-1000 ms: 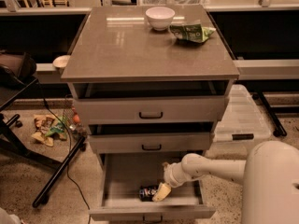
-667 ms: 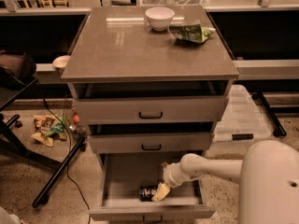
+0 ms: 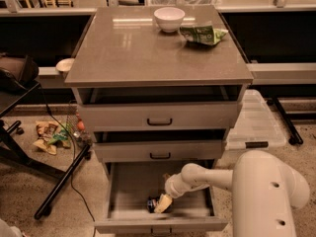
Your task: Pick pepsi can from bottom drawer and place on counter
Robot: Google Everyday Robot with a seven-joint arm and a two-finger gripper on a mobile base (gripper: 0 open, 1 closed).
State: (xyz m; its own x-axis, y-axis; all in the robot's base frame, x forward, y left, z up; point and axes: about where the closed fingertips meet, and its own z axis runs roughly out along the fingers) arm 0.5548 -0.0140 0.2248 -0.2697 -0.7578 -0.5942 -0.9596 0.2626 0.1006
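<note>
The bottom drawer (image 3: 128,191) is pulled open below the two shallower drawers. The pepsi can (image 3: 152,204) lies on its side near the drawer's front, dark and partly hidden. My gripper (image 3: 163,203) reaches down into the drawer from the right and sits right at the can, its pale fingertip touching or covering the can's right side. The counter (image 3: 138,48) is the wide glossy top slab above.
A white bowl (image 3: 169,19) and a green snack bag (image 3: 202,33) sit at the counter's back right. A clear plastic bin (image 3: 254,125) stands right of the cabinet. A black stand leg (image 3: 61,181) and snack wrappers (image 3: 49,135) lie on the floor at left.
</note>
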